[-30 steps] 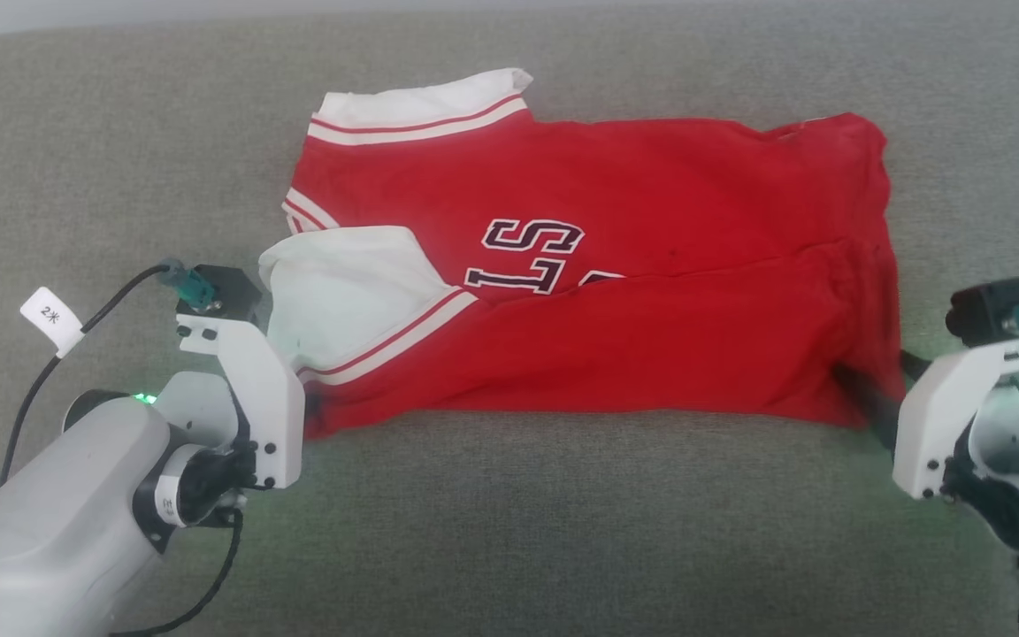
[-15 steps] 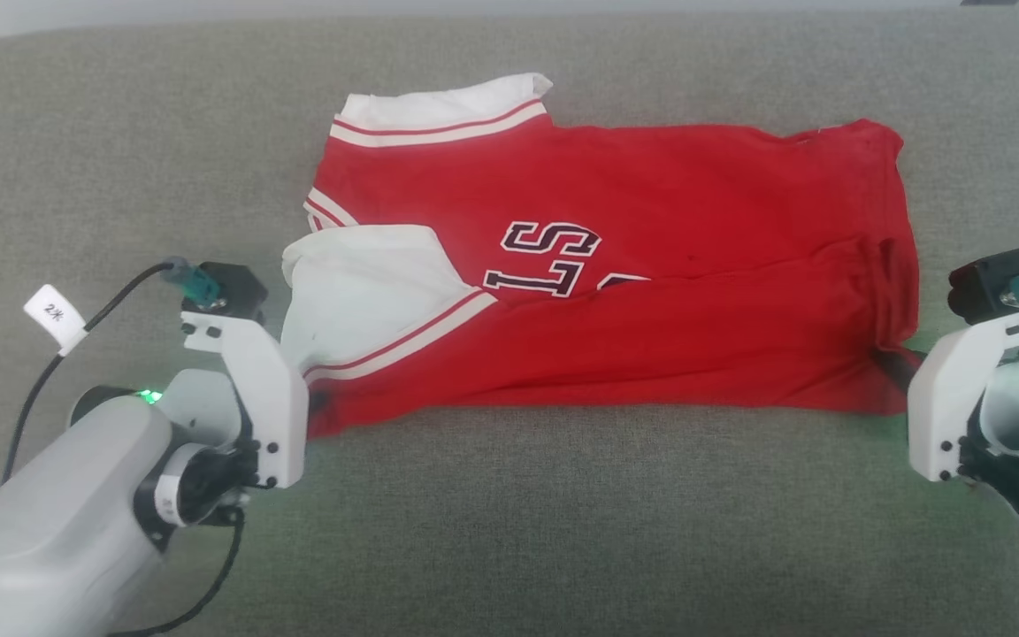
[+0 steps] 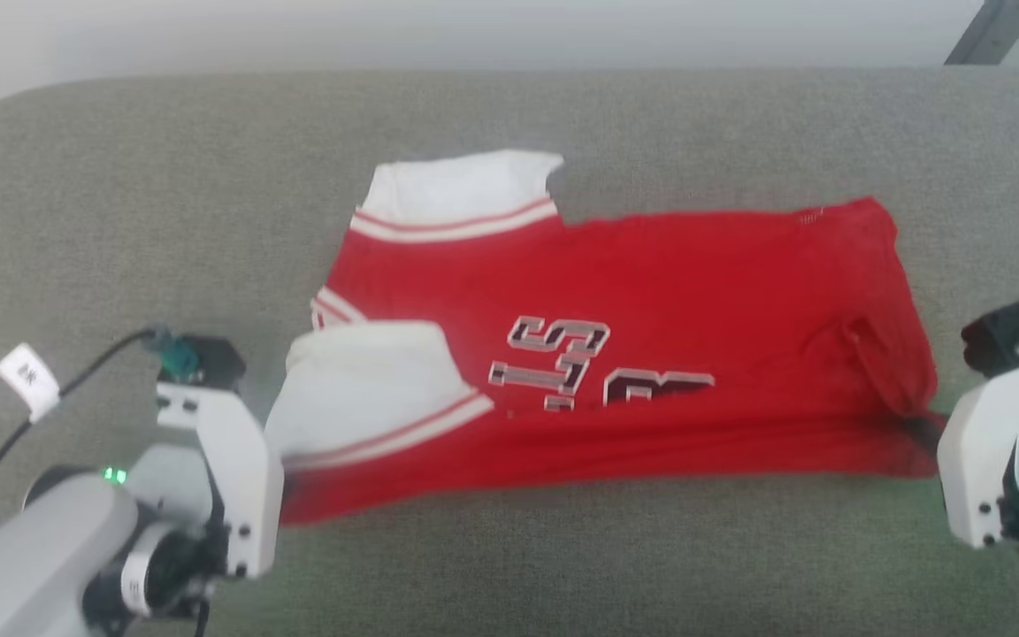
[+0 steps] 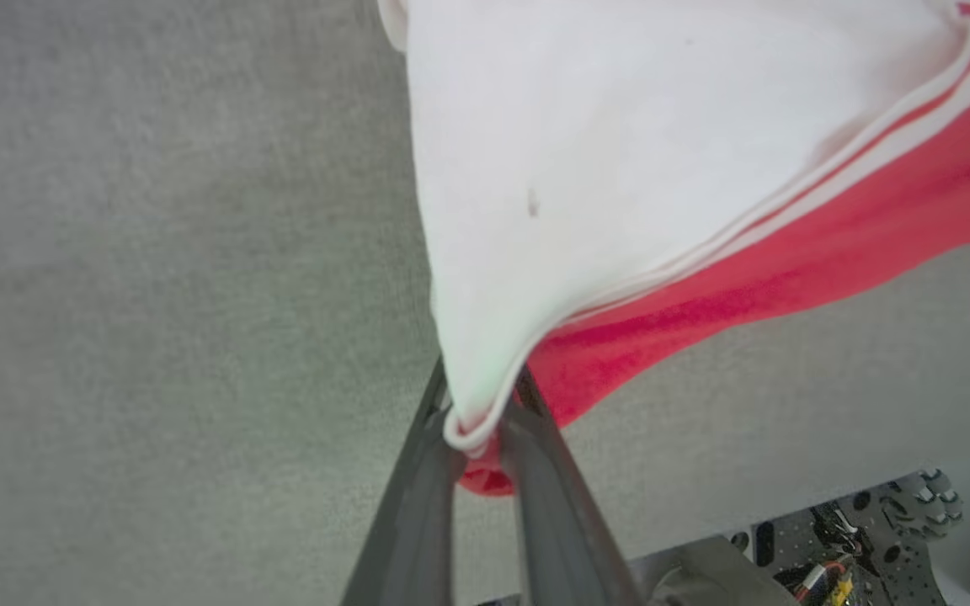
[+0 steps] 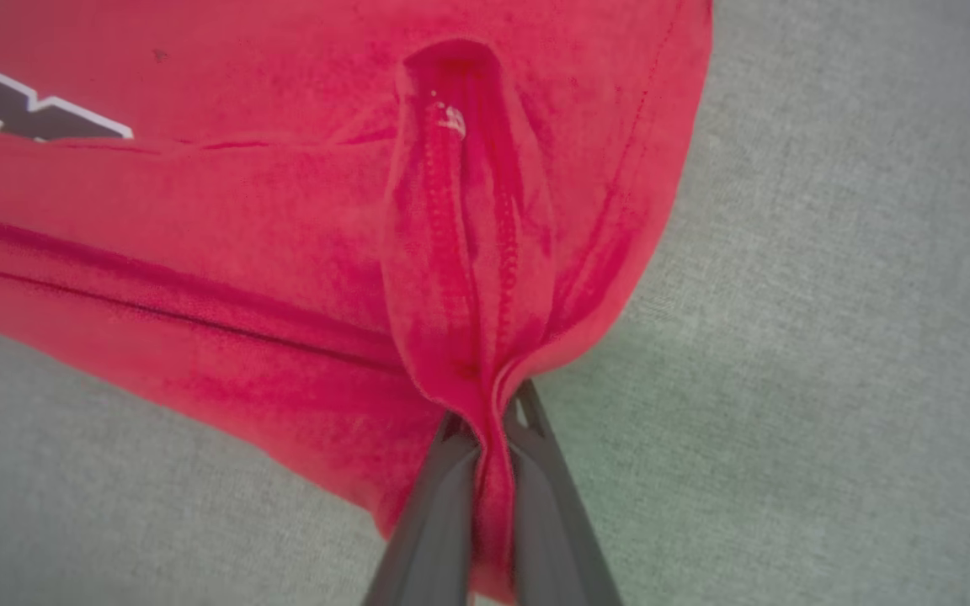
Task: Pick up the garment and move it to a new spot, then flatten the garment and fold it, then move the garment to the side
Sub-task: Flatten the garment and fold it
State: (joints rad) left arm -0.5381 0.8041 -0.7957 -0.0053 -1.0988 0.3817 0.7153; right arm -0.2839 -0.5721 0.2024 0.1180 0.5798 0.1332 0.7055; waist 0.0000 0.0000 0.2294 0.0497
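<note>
The right tool has snapped shut on the bunched red hem corner, and the near fold has slipped back, baring more dark lettering. The red jersey-knit shirt with white sleeves lies stretched across the grey woven cushion, the left tool clamped on its white sleeve edge, likely to pull it flat.

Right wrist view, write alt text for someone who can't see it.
The right hand, shut, pinches a bunched fold at the corner of a red garment that lies on a grey fabric surface. Dark, white-outlined lettering shows at the upper left.
</note>
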